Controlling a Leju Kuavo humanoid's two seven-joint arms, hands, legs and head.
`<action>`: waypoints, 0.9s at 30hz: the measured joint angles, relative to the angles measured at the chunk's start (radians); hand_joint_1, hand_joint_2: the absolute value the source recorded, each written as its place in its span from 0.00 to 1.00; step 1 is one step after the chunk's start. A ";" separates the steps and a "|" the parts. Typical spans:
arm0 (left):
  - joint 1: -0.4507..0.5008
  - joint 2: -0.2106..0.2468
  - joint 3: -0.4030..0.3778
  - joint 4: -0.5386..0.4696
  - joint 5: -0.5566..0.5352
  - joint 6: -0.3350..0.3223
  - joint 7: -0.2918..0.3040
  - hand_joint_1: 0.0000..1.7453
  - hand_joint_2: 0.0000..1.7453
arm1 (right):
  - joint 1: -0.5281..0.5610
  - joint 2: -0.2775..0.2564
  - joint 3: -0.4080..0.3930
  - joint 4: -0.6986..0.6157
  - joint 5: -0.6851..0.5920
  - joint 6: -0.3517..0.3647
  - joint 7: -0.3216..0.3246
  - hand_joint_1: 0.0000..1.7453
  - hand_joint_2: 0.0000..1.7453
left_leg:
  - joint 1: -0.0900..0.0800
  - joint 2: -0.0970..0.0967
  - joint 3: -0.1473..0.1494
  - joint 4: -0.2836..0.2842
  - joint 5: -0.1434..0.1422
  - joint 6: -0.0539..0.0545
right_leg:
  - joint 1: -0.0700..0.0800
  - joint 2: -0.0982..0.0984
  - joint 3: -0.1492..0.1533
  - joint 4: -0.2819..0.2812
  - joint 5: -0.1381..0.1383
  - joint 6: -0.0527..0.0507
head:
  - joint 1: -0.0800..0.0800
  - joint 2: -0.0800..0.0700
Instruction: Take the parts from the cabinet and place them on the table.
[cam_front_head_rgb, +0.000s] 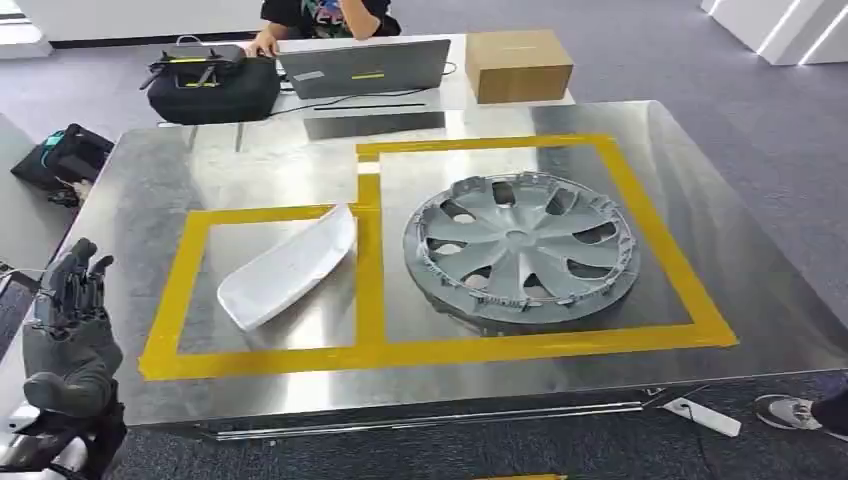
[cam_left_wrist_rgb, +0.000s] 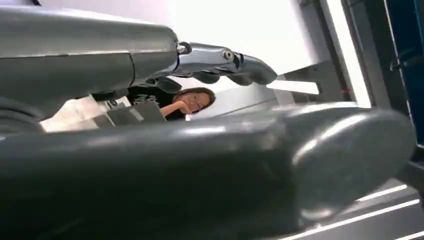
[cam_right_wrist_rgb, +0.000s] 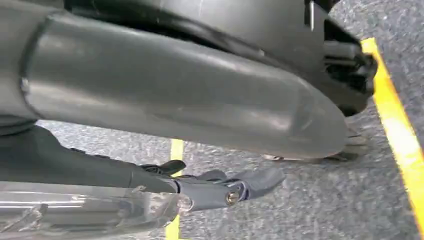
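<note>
A grey wheel cover (cam_front_head_rgb: 520, 248) lies flat inside the right yellow-taped square on the steel table (cam_front_head_rgb: 250, 160). A white curved panel (cam_front_head_rgb: 290, 268) lies in the left taped square. My left hand (cam_front_head_rgb: 68, 330) hovers at the table's front left corner, empty, with its fingers spread and pointing up. In the left wrist view the left hand's thumb (cam_left_wrist_rgb: 200, 170) and fingers (cam_left_wrist_rgb: 225, 62) stand apart with nothing between them. In the right wrist view my right hand (cam_right_wrist_rgb: 190, 100) hangs over grey carpet, its thumb and fingers apart, holding nothing.
Behind the steel table stand a black bag (cam_front_head_rgb: 212, 85), a grey laptop (cam_front_head_rgb: 362, 65) and a cardboard box (cam_front_head_rgb: 518, 65), with a person (cam_front_head_rgb: 325, 18) seated there. Another black bag (cam_front_head_rgb: 62, 160) lies at the far left. Someone's shoe (cam_front_head_rgb: 790, 410) is at the front right. Yellow floor tape (cam_right_wrist_rgb: 400, 130) crosses the carpet.
</note>
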 joint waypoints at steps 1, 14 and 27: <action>0.001 0.000 0.000 0.000 0.005 0.000 0.000 0.00 0.00 | 0.000 0.000 0.000 0.000 0.000 -0.002 -0.008 0.00 0.00 | 0.000 0.000 -0.002 0.000 0.001 -0.005 | -0.001 0.000 -0.004 -0.001 0.003 -0.007 | 0.000 0.000; -0.025 0.000 0.001 0.011 0.008 -0.008 0.000 0.00 0.00 | -0.007 -0.011 0.000 -0.001 -0.009 -0.019 -0.035 0.00 0.00 | 0.013 -0.004 0.013 0.005 -0.020 -0.025 | -0.002 -0.005 -0.072 -0.009 0.080 -0.001 | -0.006 0.000; -0.029 0.000 0.003 0.031 0.007 0.006 0.000 0.00 0.00 | -0.003 -0.017 -0.003 -0.001 -0.019 -0.026 -0.016 0.00 0.00 | -0.004 0.003 -0.112 0.010 0.087 0.020 | 0.009 -0.004 0.044 0.058 -0.021 -0.006 | -0.005 0.000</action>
